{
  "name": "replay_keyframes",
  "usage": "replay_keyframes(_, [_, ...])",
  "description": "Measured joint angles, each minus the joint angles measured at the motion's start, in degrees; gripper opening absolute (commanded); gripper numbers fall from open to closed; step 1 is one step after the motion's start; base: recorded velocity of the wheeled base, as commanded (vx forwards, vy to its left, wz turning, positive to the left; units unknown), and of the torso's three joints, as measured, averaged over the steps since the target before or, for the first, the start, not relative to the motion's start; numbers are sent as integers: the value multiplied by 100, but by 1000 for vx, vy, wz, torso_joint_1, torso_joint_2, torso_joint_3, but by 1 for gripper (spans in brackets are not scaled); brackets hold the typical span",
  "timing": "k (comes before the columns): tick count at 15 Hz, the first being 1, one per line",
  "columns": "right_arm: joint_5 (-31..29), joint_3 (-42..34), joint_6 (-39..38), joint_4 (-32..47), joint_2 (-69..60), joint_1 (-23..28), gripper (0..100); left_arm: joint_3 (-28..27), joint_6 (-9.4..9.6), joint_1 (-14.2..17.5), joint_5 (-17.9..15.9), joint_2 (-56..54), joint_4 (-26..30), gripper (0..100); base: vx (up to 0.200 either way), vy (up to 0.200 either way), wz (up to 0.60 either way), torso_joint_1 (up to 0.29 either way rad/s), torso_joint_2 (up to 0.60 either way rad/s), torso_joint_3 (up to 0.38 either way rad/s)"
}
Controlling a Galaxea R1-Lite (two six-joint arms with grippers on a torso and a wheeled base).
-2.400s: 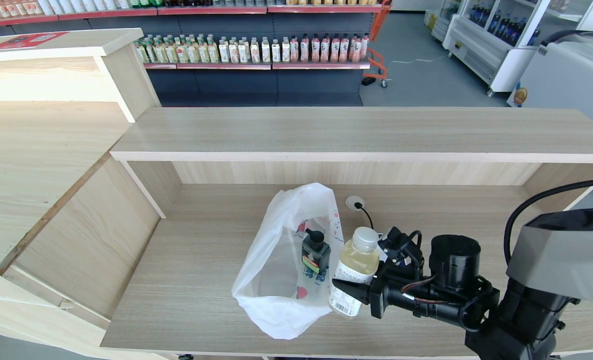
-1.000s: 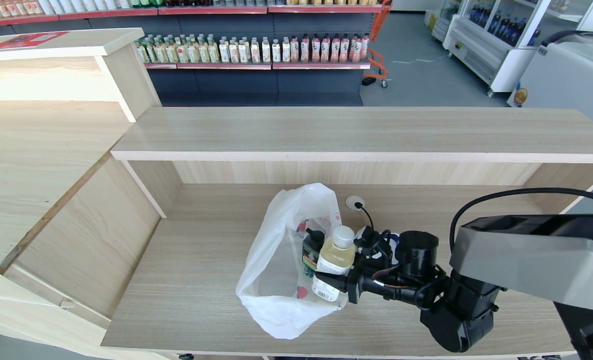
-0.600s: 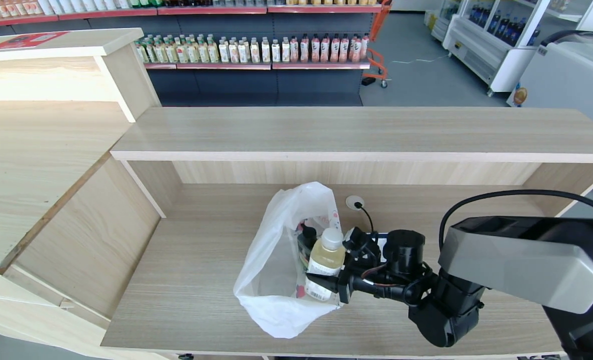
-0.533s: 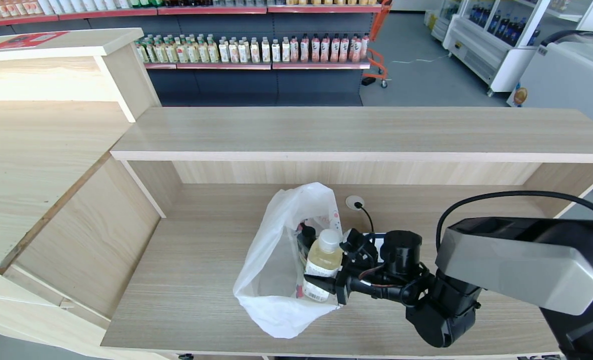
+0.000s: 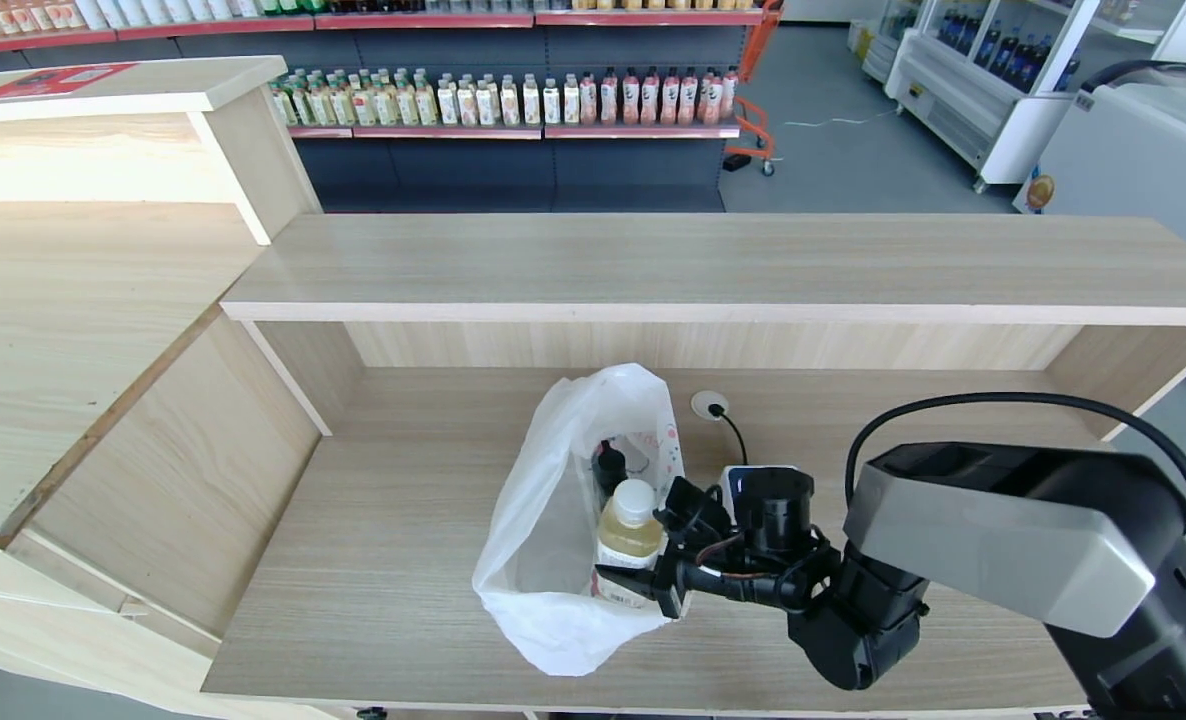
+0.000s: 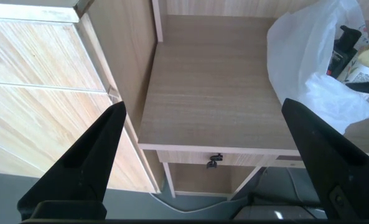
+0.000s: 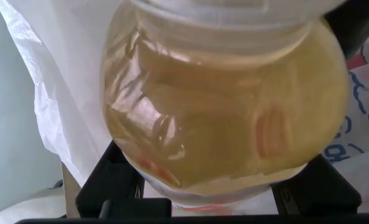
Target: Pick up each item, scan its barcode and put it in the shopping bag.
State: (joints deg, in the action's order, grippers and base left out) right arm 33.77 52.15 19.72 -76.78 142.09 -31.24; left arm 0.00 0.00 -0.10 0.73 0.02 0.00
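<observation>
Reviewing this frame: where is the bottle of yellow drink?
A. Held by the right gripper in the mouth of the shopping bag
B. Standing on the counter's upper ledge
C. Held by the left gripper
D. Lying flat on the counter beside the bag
A: the right gripper is shut on the bottle of yellow drink, which stands upright in the open mouth of the shopping bag, beside a dark bottle.

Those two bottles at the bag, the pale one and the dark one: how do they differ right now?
The pale bottle has a white cap and yellowish liquid; the dark bottle has a black cap and looks slimmer. The pale bottle is gripped by the right end effector; nothing grips the dark bottle. Both stand upright in the mouth of the shopping bag.
</observation>
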Motion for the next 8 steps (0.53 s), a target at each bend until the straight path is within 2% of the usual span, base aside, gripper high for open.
replay_keyframes(4, [-13,402,-57,35,101,-183,0,0,0,0,2,0,0,100,0,0,0,0,0,0])
replay_keyframes(5, [-13,422,-54,20,123,-213,100,0,0,0,0,0,0,100,0,0,0,0,0,0])
replay_keyframes(8, [-5,429,-65,9,145,-255,100,0,0,0,2,0,0,100,0,0,0,0,0,0])
